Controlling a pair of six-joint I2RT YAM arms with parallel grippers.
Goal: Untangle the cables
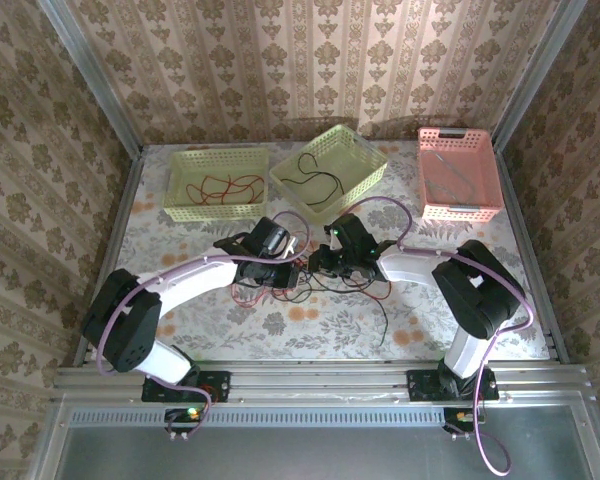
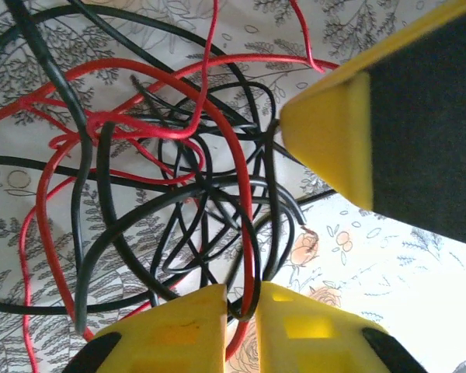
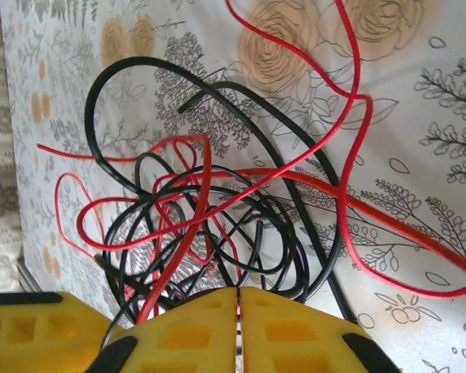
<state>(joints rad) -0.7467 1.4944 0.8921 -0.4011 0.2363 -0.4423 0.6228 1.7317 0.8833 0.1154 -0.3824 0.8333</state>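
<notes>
**A:** Which step is this, do you think?

**B:** The taking hold, I would say. The cables [image 1: 315, 272] lie as one tangle in the middle of the tabletop [image 1: 280, 325], and both arms meet over it. The left jaws are almost together. A red strand and a black one run into the thin gap between them, so I judge they are pinched there. The right jaws, at 3 o'clock of the tangle, are nearly together.

**A:** Do they hold anything?

**B:** I cannot tell. Strands pass under the tips, but the pinch itself is hidden.

**A:** And the next move?

**B:** Probably a slow pull apart, toward 9 and 3 o'clock, watching which loops tighten. A freed strand could then go to a basket. The green basket [image 1: 215, 212] at 11 o'clock has red wire, the second green basket [image 1: 365, 185] at 12 o'clock has black, and the pink basket [image 1: 462, 212] is at 2 o'clock.

**A:** What is unclear?

**B:** The arms cover the knot from above. Up close the strands cross so often that I cannot follow which lies on top.
</notes>
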